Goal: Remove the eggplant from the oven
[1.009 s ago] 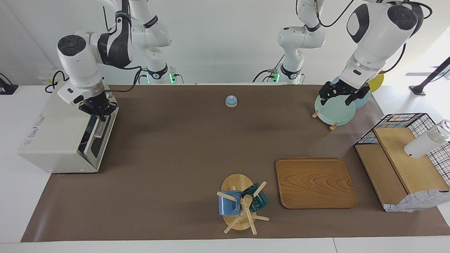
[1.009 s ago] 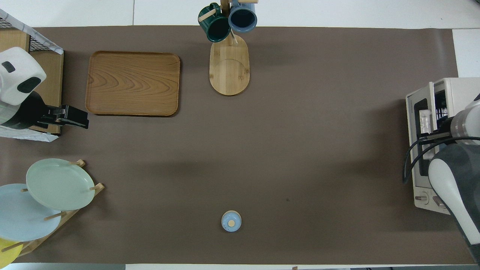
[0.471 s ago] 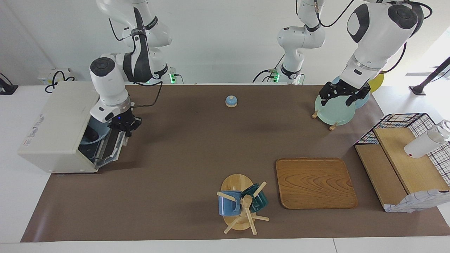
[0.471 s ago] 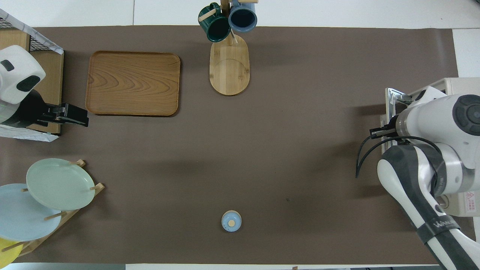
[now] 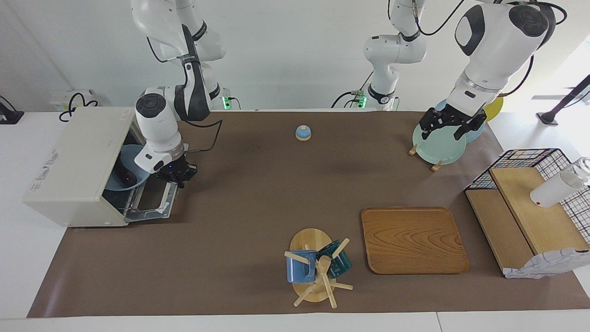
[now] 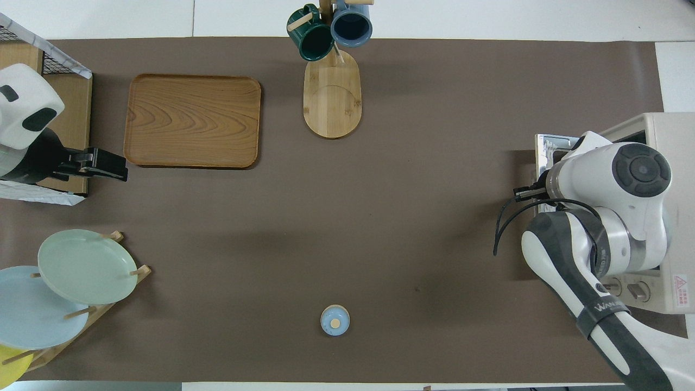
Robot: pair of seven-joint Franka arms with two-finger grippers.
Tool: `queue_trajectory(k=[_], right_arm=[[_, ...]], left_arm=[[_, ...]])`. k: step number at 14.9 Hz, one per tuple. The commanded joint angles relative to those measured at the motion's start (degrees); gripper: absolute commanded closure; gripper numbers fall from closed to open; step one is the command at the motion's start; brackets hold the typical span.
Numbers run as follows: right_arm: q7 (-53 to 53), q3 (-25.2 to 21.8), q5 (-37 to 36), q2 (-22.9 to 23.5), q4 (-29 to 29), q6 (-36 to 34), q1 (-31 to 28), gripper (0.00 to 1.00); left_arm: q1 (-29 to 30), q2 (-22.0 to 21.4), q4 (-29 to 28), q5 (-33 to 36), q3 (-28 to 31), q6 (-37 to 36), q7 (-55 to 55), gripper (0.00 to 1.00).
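Note:
The cream-white oven (image 5: 78, 157) stands at the right arm's end of the table, also seen in the overhead view (image 6: 670, 130). Its glass door (image 5: 154, 200) is folded down almost flat. Inside, the dark eggplant (image 5: 123, 176) lies on a light blue plate (image 5: 136, 163) on the rack. My right gripper (image 5: 177, 177) is low at the door's outer edge, shut and pushing the door down; the overhead view hides it under the wrist. My left gripper (image 5: 442, 129) waits open and empty in the air near the wire basket.
A small blue bell (image 5: 303, 133) sits mid-table near the robots. A wooden tray (image 5: 412, 240) and a mug tree (image 5: 315, 267) with two mugs lie farther from the robots. A wire basket with wooden shelves (image 5: 530, 198) stands at the left arm's end.
My right gripper has swung the oven door from nearly closed down to almost flat, moving outward and down with the door. The plate and eggplant now show. The left arm has not moved.

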Motion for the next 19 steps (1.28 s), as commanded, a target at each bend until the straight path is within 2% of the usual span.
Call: queue_trajectory(k=[1,3,7,11,14,15,16,17,19], right_arm=[[-0.1,-1.9,1.4,2.4,0.5,2.5,-1.0,1.0],[0.6,-1.9,3.9,2.4,0.5,2.4,-0.6,1.0],[4.3,-1.9,4.5,3.0,0.0,2.6,1.7,1.0],[8.4,-1.9,4.6,3.1,1.1,3.0,7.1,1.0],[8.6,-2.1,4.7,2.9,6.4,-5.1,7.6,1.0],[8.6,-2.3,4.6,2.8,8.0,-8.5,7.5,0.83],[8.7,-2.7,3.8,2.2,9.3,-11.5,7.5,0.55],[8.8,-2.9,3.2,1.2,10.4,-14.5,7.0,0.52],[9.0,-2.9,-3.6,-0.2,12.3,-21.0,4.8,0.56]], left_arm=[[0.8,-1.0,-0.7,-0.4,-0.4,0.9,0.2,0.0],[0.7,-0.9,-0.7,-0.4,-0.4,1.6,0.2,0.0],[0.7,-0.9,-0.7,-0.4,-0.4,1.8,0.2,0.0],[0.7,-0.9,-0.7,-0.4,-0.4,2.2,0.3,0.0],[0.7,-0.8,-0.7,-0.4,-0.4,2.5,0.3,0.0],[0.7,-0.8,-0.7,-0.4,-0.4,2.5,0.3,0.0],[0.7,-0.8,-0.7,-0.4,-0.4,2.5,0.3,0.0],[0.7,-0.8,-0.7,-0.4,-0.4,2.5,0.3,0.0],[0.7,-0.8,-0.8,-0.4,-0.4,2.6,0.3,0.0]])
